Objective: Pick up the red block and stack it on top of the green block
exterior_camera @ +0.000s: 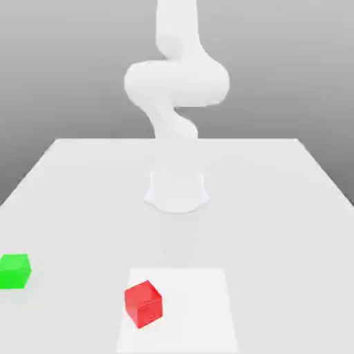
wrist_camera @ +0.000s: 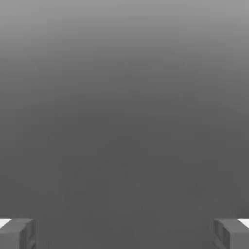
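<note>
A plain grey wall with no detail stands behind a wide, pale white table (exterior_camera: 83,180) that is flat and matte. Near the front edge of this table there is a slightly brighter white square patch (exterior_camera: 200,304), lying flat on the surface.

The small bright red cube with plain matte faces (exterior_camera: 143,303) sits on this patch, at its side toward the exterior view's left, and it is turned a little so that one corner points to the front. The small bright green cube with plain matte faces (exterior_camera: 14,270) rests on the bare table at the far edge of the exterior view's left, a bit farther back than the red block. The two cubes are well apart and look about the same size. Each one stands flat on the surface, and nothing touches them.

The white robot arm (exterior_camera: 176,76) rises behind the patch, in the middle of the scene. Its round base (exterior_camera: 177,191) stands on the table, and the thick upper links bend above it.

In the hand view, the two grey fingertips (wrist_camera: 19,233) of the gripper (wrist_camera: 124,234) appear at the opposite edges, so the pincer is spread wide. Between the fingers I see only smooth grey, and nothing is held.
</note>
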`<state>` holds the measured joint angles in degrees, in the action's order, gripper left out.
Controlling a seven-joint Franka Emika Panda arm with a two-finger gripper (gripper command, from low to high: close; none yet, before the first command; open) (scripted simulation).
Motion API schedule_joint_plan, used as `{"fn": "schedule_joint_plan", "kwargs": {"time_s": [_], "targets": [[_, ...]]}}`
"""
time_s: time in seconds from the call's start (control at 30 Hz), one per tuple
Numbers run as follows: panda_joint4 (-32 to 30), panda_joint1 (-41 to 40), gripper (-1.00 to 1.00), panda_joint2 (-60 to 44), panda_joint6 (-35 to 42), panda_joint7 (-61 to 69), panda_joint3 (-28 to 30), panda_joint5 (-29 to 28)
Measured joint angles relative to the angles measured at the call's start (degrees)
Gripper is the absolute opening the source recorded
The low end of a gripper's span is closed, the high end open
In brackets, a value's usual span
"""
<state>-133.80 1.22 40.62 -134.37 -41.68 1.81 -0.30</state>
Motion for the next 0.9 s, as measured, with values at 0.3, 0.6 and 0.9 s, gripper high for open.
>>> {"fn": "schedule_joint_plan", "kwargs": {"time_s": [0.3,0.6,0.9], "targets": [[-7.4,3.8,0.0,-18.9,-9.4,16.1,6.7,0.2],[-14.6,4.8,0.0,-37.7,-18.6,33.5,10.6,2.8],[-16.2,0.5,0.0,-56.5,-31.3,45.3,6.2,9.0]]}}
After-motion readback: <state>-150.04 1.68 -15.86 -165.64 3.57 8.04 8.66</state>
